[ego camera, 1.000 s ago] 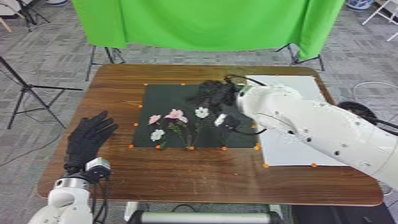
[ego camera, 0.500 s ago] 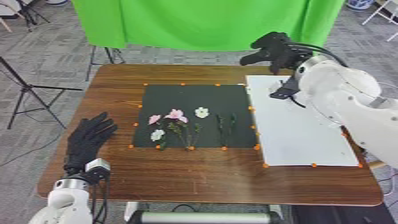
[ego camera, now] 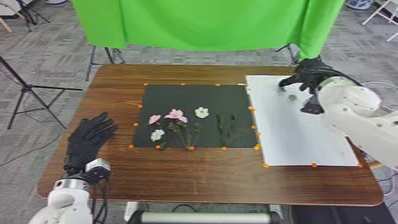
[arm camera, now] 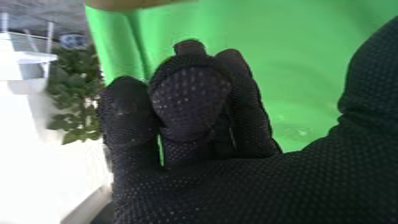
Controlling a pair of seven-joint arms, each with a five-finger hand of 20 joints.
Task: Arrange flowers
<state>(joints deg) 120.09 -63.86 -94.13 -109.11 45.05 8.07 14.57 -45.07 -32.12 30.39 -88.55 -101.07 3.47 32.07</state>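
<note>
We count four flowers, two pink and two white, lying on the one black sheet (ego camera: pixel 178 97) on the brown surface (ego camera: pixel 178 175). The larger pink flower (ego camera: pixel 176 114) is just beside the smaller pink flower (ego camera: pixel 155 119); one white flower (ego camera: pixel 202 112) lies to their right, the other white flower (ego camera: pixel 157 135) nearer us. Leafy stems (ego camera: pixel 188 136) reach down from the pink pair (they overlap, so we cannot count them surely), and two slim dark sprigs (ego camera: pixel 221 129) (ego camera: pixel 233 125) lie further right. One white sheet (ego camera: pixel 306 140) is beside the black one, and small orange markers (ego camera: pixel 314 165) dot the edges of both. There are two robot hands: the left robot hand (ego camera: pixel 87 136) is released and held above the surface at the left, and the right robot hand (ego camera: pixel 311 75) is above the far part of the white sheet, released, its fingers (arm camera: pixel 189 100) loosely bent. Compared with half a second earlier, the right one has moved rightward and toward us from beyond the surface's far edge; the flowers and the left one haven't moved.
</note>
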